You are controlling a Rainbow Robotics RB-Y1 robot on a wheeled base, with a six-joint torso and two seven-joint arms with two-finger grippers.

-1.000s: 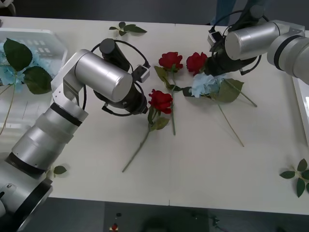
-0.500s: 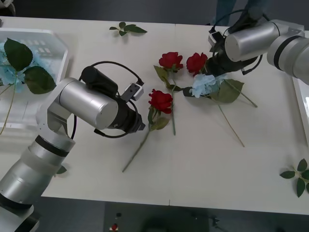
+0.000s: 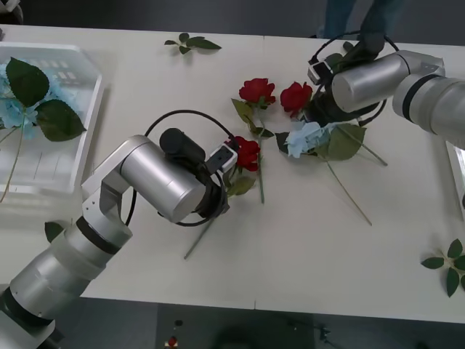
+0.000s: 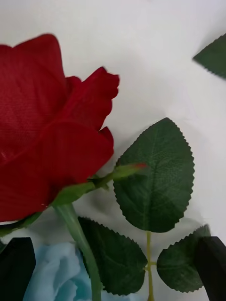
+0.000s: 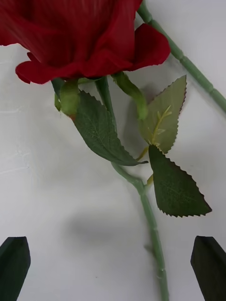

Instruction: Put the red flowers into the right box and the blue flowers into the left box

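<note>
left hand [image 5: 113,270] hanging wide over 1 deep-red rose's thin green stem [image 5: 153,230] on white desk [image 3: 305,247] | right hand [image 4: 117,270] hanging wide over another red rose [image 4: 47,127] beside pale blue fluffy flower [image 3: 304,136] | more blue flowers [image 3: 11,109] lying in white plastic left box [image 3: 73,116]

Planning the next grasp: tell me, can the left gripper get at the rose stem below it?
Probably yes: the left gripper is open, its fingers either side of the rose stem, with bare table around it.

white table [image 3: 305,254], red flowers [image 3: 258,91], blue flowers [image 3: 304,137], left box [image 3: 87,116]
</note>
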